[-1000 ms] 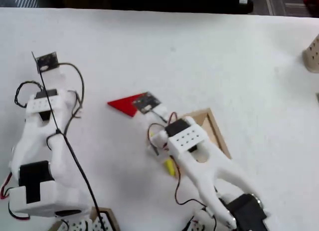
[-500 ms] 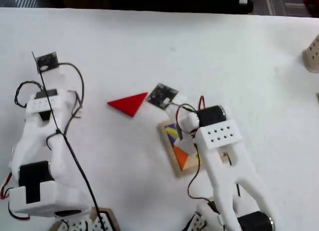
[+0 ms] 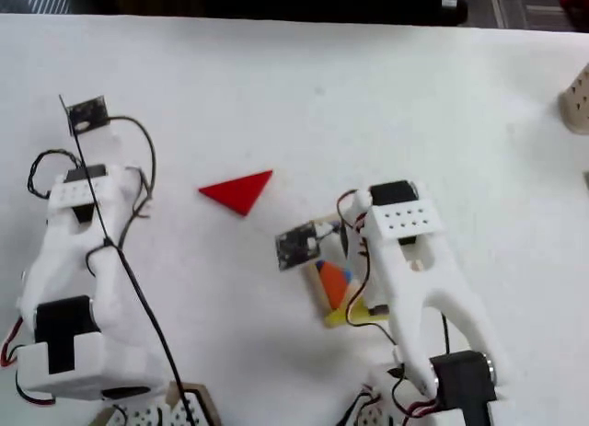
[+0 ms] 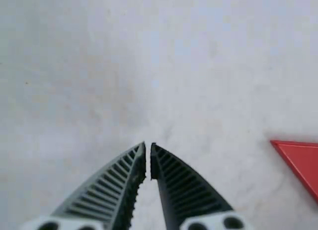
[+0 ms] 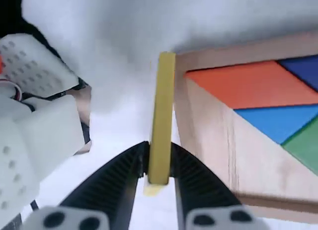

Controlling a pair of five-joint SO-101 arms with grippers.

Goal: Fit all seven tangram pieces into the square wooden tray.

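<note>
My right gripper (image 5: 158, 158) is pinching the yellow piece (image 5: 163, 111), which stands on edge between the jaws. The piece sits just outside the tray (image 5: 238, 48) wall, possibly touching it; hard to tell. Beyond it, flat inside the tray: orange piece (image 5: 243, 83), blue piece (image 5: 278, 120), green piece (image 5: 304, 150). My left gripper (image 4: 148, 153) is pressed together over the table (image 4: 149, 51). The red triangle (image 4: 300, 163) lies off to its side, apart.
</note>
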